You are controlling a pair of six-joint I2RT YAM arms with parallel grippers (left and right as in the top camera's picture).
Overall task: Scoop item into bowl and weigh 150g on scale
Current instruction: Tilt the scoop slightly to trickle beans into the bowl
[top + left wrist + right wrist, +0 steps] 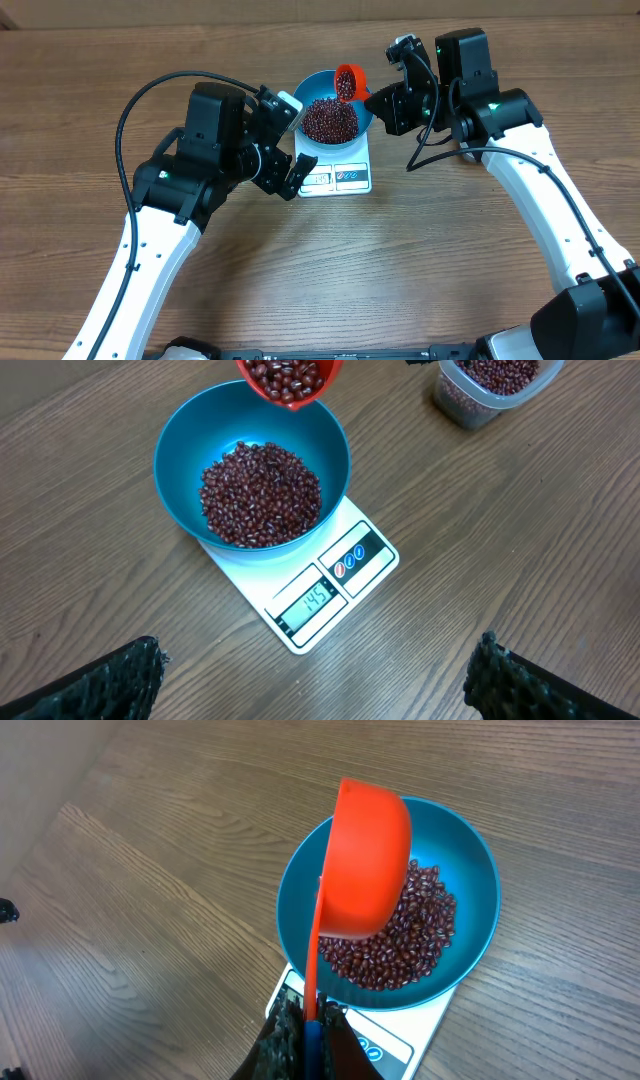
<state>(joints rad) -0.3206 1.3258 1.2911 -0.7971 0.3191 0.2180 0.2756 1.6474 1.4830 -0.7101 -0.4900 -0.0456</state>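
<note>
A bright blue bowl [312, 90] stands on the white scale [350, 168], with a maroon heap of beans [330, 120] inside. In the left wrist view the scale [345, 585] has 145 on its display. My right gripper [312, 1035] is shut on the blue-tipped handle of an orange scoop [365, 855]. The scoop [349, 82] is tilted over the bowl's far rim and has beans in it [290, 375]. My left gripper [295, 140] is open beside the scale's left edge. Its fingers [110, 685] are wide apart, with only tabletop between them.
A clear plastic tub [495, 385] holding more beans stands to the right of the bowl, under the right arm. The wooden tabletop [330, 270] stretches toward the front edge.
</note>
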